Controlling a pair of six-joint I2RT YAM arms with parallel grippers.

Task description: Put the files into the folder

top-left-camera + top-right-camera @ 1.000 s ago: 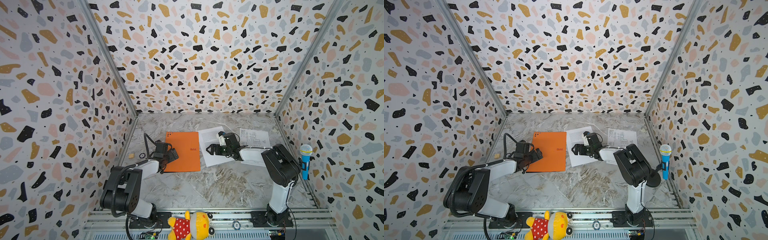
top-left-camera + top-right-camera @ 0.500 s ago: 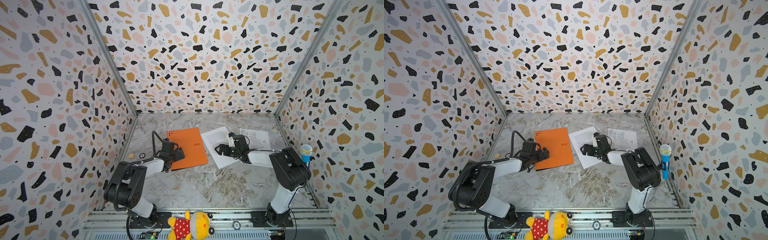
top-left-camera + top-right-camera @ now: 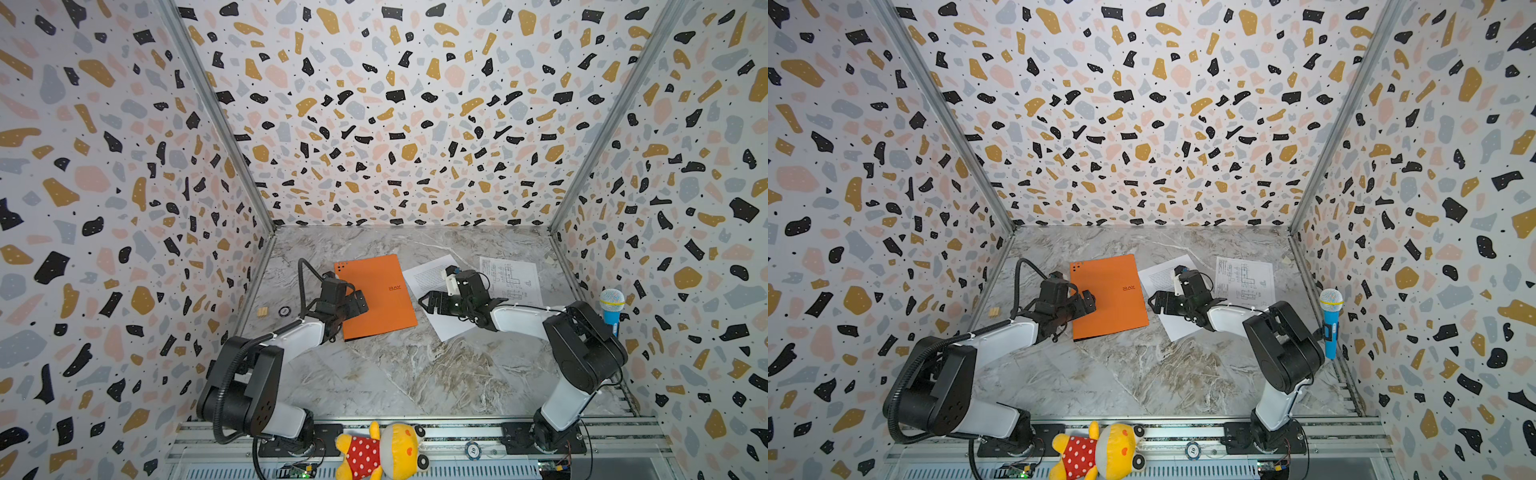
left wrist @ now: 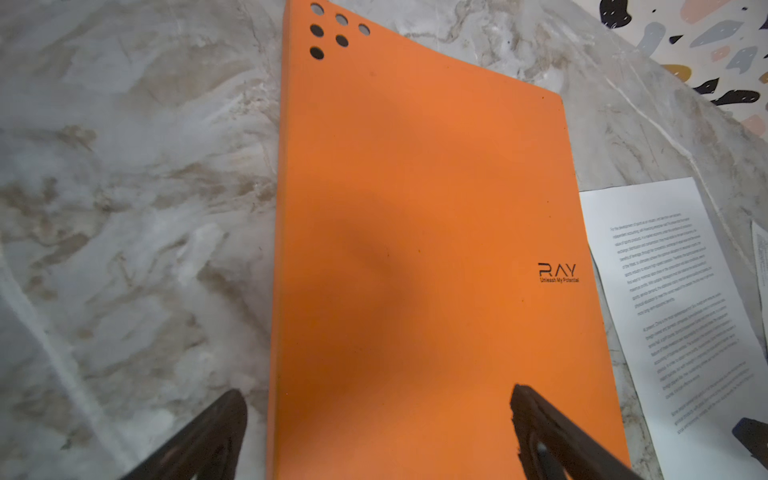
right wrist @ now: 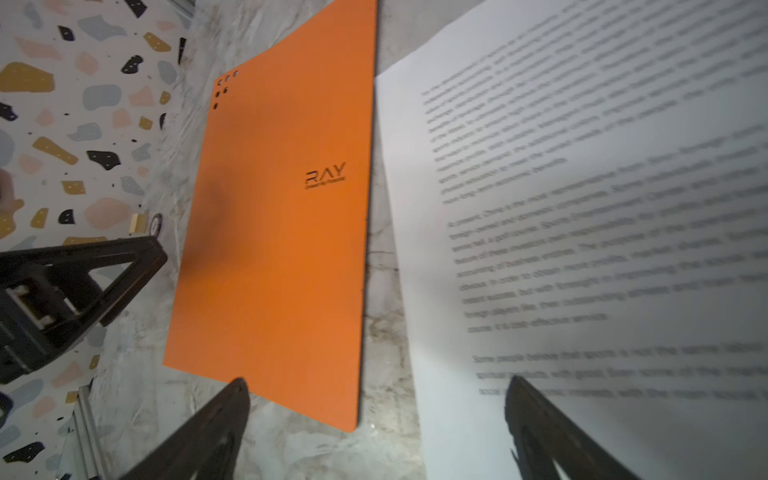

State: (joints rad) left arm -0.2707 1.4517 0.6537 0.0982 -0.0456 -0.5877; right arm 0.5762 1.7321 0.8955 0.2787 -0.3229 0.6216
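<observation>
2 white sheets lie flat on the table (image 3: 386, 374), both outside the folder: 1 text sheet (image 3: 428, 274) and, just beside it toward the right wall, 1 drawing sheet (image 3: 513, 280). 1 folder (image 3: 382, 295) lies closed to the left of them, orange side up, so its inside is hidden. A narrow strip of bare table parts it from the text sheet.

I have 2 pincers, both spread wide and both empty. My left pincer (image 4: 376, 401) hangs low over the folder's left long edge, 1 finger above the orange cover and the other above bare table. Neither finger touches. My right pincer (image 5: 378, 384) straddles the text sheet's left edge, 1 finger over the print and the other over the table near the folder's corner.

1 plush toy (image 3: 374, 453) lies on the front rail, and 1 toy microphone (image 3: 611, 309) stands by the right wall.
</observation>
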